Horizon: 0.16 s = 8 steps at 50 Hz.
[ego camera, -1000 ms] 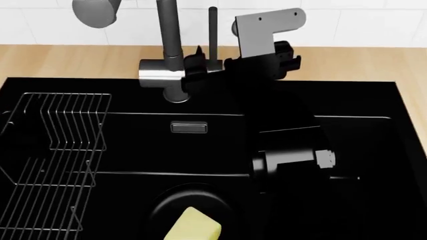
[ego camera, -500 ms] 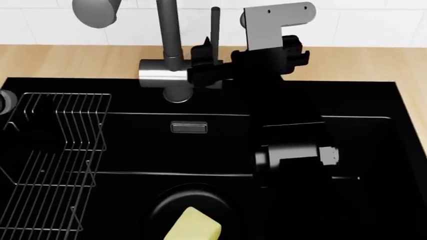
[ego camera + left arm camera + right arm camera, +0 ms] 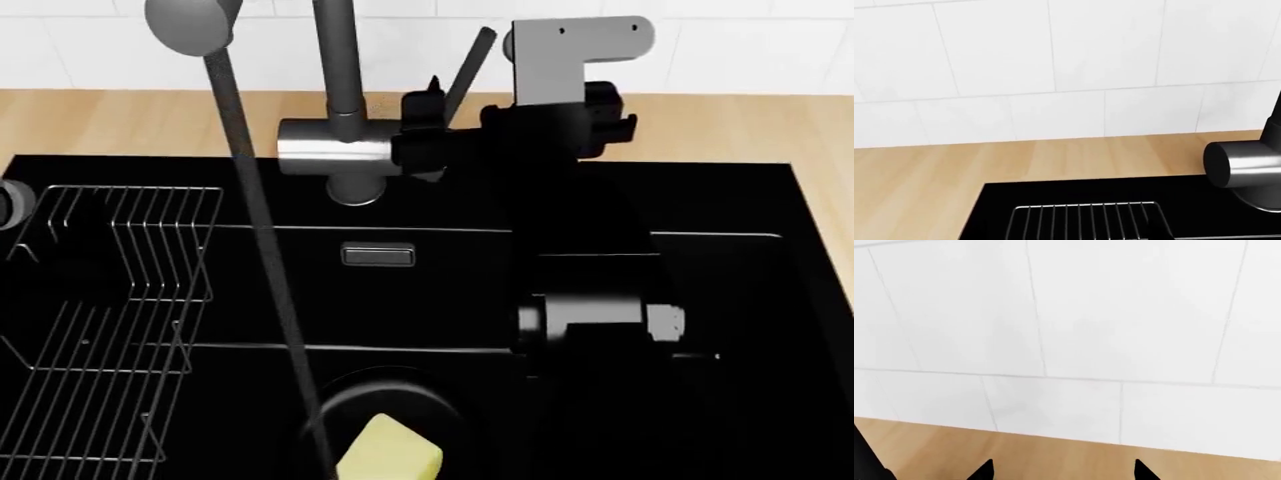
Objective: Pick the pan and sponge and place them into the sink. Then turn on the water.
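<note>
The black pan (image 3: 434,410) lies in the black sink (image 3: 747,200) at the near edge of the head view, its handle hidden. The pale yellow sponge (image 3: 387,452) rests in it. A thin grey stream of water (image 3: 260,240) runs from the faucet's spout (image 3: 187,20) down to the pan. The faucet's lever (image 3: 467,62) leans to the right. My right gripper (image 3: 424,135) sits at the lever's base. In the right wrist view it (image 3: 1062,471) is open with nothing between its fingertips (image 3: 984,471). My left gripper's dark jaws show over the wire rack at the left of the head view.
A wire rack (image 3: 120,300) stands in the sink's left part and shows in the left wrist view (image 3: 1081,220). The overflow slot (image 3: 378,256) is on the back wall. The grey faucet body (image 3: 1247,165) and the wooden counter (image 3: 921,185) lie under a white tiled wall.
The lever has gone from upright to leaning right and the water stream has appeared. My right gripper has shifted right with it. A grey bit of my left arm entered at the left edge.
</note>
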Available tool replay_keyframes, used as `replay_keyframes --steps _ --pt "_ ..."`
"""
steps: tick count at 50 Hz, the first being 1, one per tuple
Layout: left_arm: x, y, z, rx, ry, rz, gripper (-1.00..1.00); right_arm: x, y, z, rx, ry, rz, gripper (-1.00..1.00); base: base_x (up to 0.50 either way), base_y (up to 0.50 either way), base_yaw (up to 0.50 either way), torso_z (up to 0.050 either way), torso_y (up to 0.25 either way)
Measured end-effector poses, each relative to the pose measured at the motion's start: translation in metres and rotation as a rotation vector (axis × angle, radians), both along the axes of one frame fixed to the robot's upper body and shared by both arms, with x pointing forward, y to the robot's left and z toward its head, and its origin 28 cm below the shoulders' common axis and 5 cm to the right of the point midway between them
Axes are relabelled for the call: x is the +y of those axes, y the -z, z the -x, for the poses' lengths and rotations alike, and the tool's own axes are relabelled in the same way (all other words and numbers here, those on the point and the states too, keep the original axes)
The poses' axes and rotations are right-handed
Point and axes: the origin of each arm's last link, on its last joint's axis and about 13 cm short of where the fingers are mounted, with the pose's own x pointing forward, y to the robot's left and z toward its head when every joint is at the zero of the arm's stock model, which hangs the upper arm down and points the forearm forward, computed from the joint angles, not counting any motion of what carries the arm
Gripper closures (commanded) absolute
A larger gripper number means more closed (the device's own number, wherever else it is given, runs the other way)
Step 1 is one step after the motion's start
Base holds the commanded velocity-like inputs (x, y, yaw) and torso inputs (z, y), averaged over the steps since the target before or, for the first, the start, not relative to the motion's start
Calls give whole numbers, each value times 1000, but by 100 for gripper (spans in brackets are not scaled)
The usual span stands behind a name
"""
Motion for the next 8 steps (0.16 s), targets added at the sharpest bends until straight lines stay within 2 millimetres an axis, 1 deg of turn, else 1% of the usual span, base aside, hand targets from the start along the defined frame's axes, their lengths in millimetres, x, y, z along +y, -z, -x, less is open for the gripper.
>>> replay_keyframes --steps 8 --pt "0 0 0 0 -1 -1 -100 -2 3 0 8 6 -28 -100 0 0 0 0 0"
